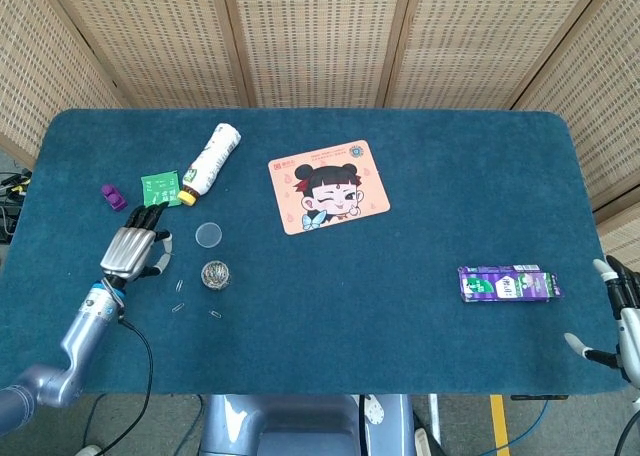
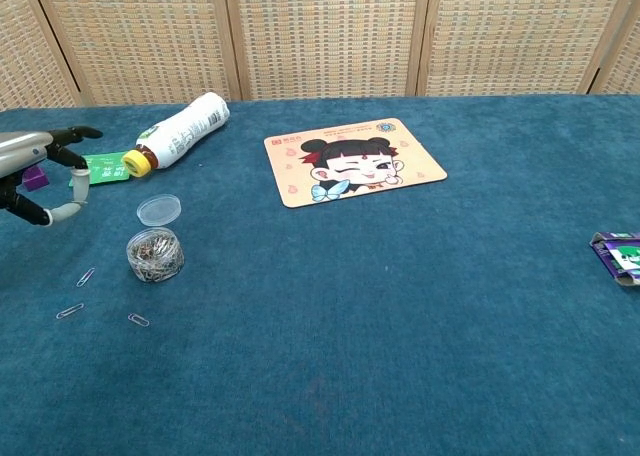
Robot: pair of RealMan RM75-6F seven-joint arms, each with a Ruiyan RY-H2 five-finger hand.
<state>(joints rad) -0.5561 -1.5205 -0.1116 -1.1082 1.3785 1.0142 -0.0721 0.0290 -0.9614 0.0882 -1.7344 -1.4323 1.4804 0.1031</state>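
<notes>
Near table's left edge: left hand (image 1: 134, 251) fingers spread, empty | clip jar (image 1: 215, 274) beside | right hand (image 1: 622, 316) spread off right edge

No lettering is showing clearly enough to read: print on the mouse pad (image 1: 328, 187), bottle (image 1: 208, 159), green packet (image 1: 159, 189) and purple carton (image 1: 508, 283) is staying blurred.
</notes>
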